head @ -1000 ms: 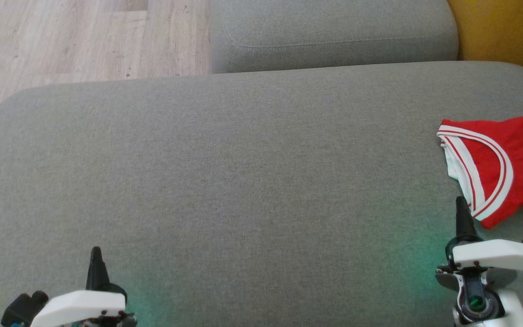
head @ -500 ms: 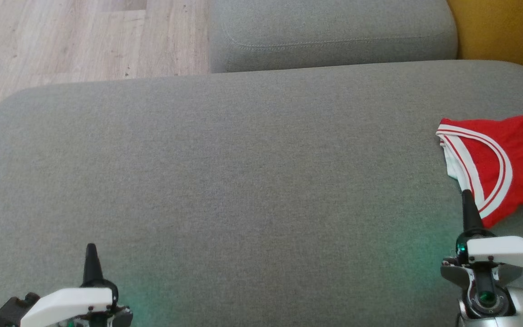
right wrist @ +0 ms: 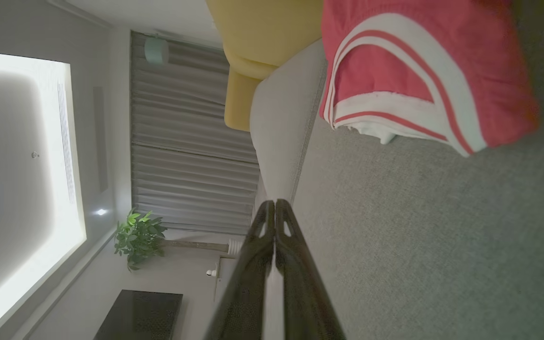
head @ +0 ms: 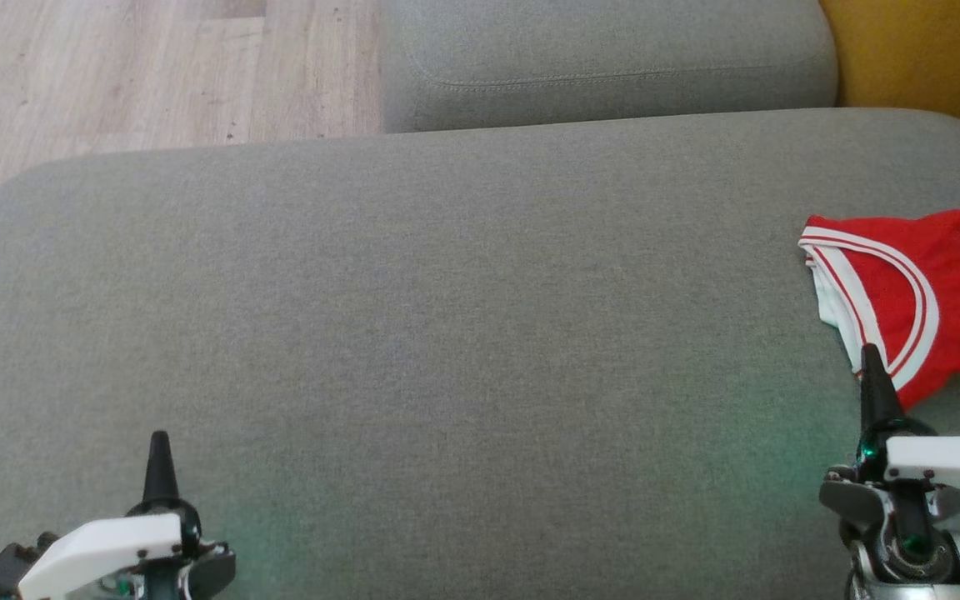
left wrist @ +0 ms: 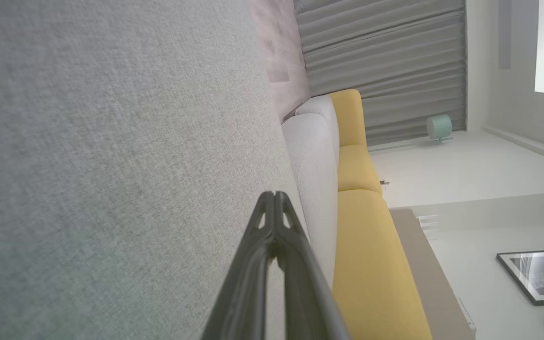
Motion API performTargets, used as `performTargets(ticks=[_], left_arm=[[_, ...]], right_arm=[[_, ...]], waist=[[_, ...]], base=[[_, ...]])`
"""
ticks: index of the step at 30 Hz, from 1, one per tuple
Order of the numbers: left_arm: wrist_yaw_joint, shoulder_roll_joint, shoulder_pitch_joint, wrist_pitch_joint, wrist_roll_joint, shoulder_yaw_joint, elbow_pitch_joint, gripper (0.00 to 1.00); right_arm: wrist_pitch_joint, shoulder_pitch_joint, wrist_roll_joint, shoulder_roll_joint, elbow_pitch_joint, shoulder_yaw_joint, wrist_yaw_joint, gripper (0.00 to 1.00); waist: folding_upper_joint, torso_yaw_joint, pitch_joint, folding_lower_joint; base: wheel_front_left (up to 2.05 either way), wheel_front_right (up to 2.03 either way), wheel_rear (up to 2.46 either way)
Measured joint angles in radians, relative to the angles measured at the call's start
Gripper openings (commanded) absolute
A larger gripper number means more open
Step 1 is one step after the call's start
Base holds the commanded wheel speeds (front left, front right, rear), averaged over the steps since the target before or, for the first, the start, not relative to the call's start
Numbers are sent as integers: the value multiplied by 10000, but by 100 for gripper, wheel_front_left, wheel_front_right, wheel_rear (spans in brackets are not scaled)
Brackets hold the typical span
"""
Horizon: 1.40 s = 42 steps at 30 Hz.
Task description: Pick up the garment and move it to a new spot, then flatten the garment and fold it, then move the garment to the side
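Garment: red fabric jersey with white-striped trim [head: 938,283], far right on the grey fabric seat cushion [head: 447,333] — cut off by my frame edge.
Lettering: white, clipped, unreadable.
Left gripper [head: 158,442]: fingers together, empty.
Right gripper [head: 869,354]: fingers together, empty — near the jersey's edge.
Room: wide cushion stretch to the jersey's left.

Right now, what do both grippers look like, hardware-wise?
The left gripper and right gripper match: long, black, tapered fingers with small cut-outs near the tips, rising from a dark round hub under a white plastic cover. A green light glows on the right one's hub.
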Motion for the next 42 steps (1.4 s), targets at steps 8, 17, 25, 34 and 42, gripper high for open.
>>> performTargets(ticks=[8, 17, 25, 34, 42], left_arm=[[-73, -2, -5, 261, -869, 111, -125, 0], [-107, -2, -138, 516, -1870, 171, -316, 0], [-184, -2, -224, 525, -2092, 198, -360, 0], [-184, -2, -224, 527, -2092, 199, -360, 0], [-184, -2, -224, 527, -2092, 199, -360, 0]], right_arm=[[215, 6, 890, 0, -299, -94, 0, 0], [443, 205, 1900, 0, -596, -257, 0, 0], [523, 204, 2142, 0, -698, -274, 0, 0], [523, 204, 2142, 0, -700, -274, 0, 0], [523, 204, 2142, 0, -700, -274, 0, 0]], waist=[[0, -20, 11, 0], [0, -43, 22, 0], [0, -47, 24, 0], [0, -47, 24, 0], [0, -46, 24, 0]], base=[[0, 0, 0], [0, 0, 0], [0, 0, 0], [0, 0, 0], [0, 0, 0]])
